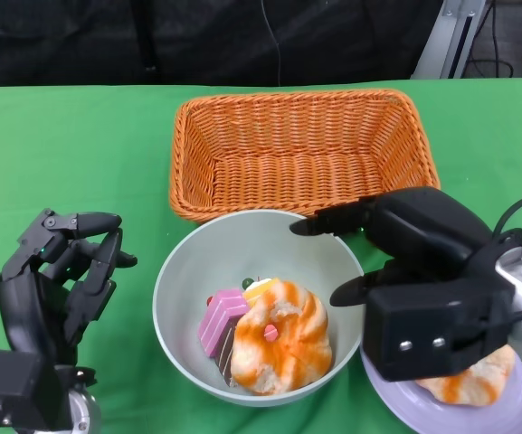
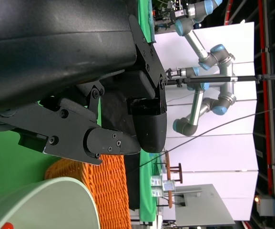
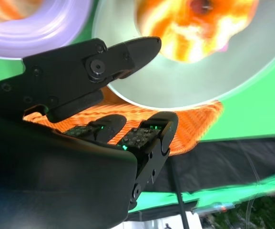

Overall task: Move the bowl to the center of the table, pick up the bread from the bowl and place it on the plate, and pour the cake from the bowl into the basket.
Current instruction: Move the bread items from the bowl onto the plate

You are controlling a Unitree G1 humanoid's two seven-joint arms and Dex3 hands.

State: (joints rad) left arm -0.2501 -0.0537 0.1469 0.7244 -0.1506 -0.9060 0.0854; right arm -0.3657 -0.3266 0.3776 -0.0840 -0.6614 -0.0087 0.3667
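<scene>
Bowl: holds bread and cake.
Right hand: fingers spread, empty, at bowl's rim.
Left hand: closed, empty.

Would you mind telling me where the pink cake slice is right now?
In the head view, the pink cake slice lies inside the pale green bowl, on its left side, touching the orange-swirled bread.

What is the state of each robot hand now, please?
Left robot hand: closed, holding nothing.
Right robot hand: open, holding nothing, beside the bowl.
</scene>
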